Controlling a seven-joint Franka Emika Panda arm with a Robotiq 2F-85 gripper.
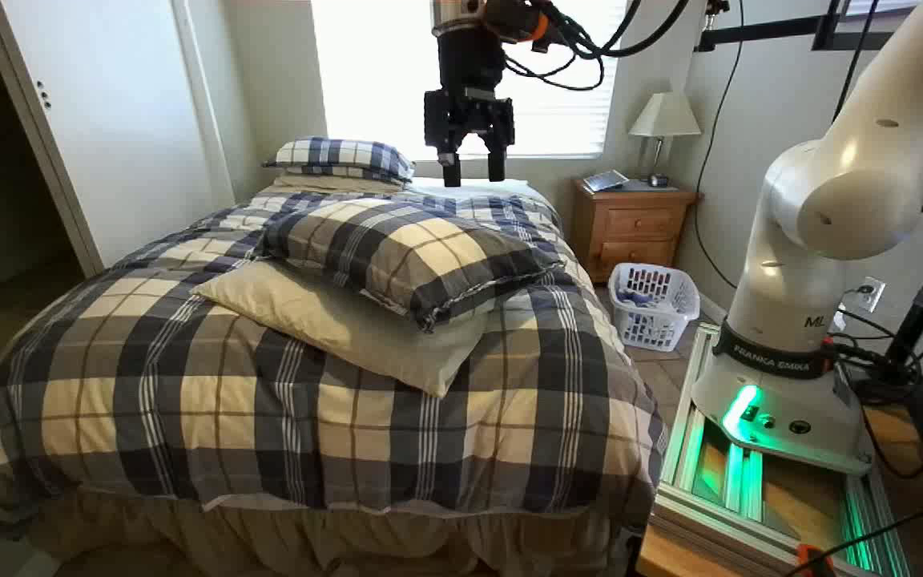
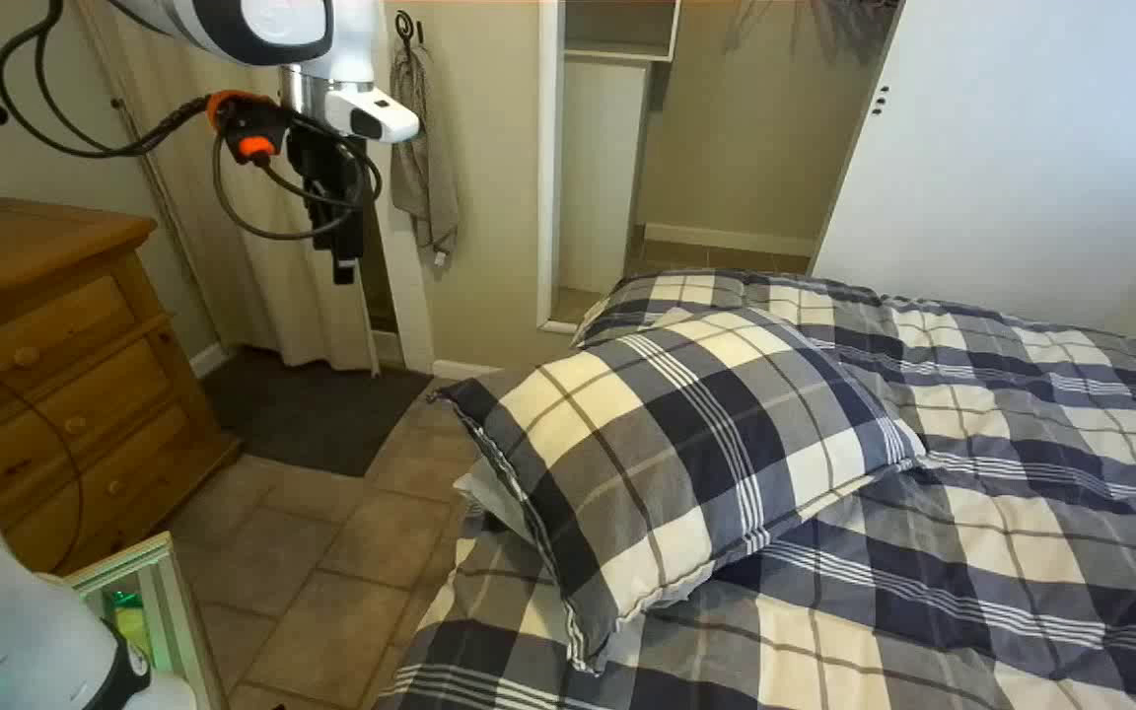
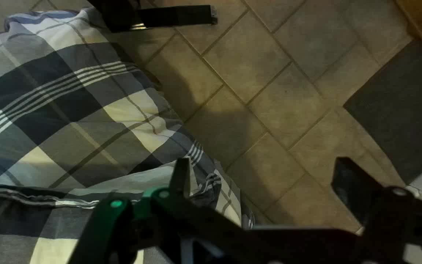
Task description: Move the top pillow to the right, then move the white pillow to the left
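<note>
Top pillow (image 1: 405,248) lies on white pillow (image 1: 349,328), both resting on the bed (image 1: 269,449); in an exterior view white pillow's edge and corners jut out from under it. Gripper (image 1: 473,170) hangs in the air, apart from both; fingers (image 1: 497,166) stand wide, floor (image 3: 262,172) showing between them in wrist view. Another plaid pillow (image 1: 341,155) sits at the head of bed, near window (image 1: 381,72)

the rounded white arm (image 1: 854,188) has black cables (image 1: 620,54) and a black gripper (image 1: 474,175).
</note>
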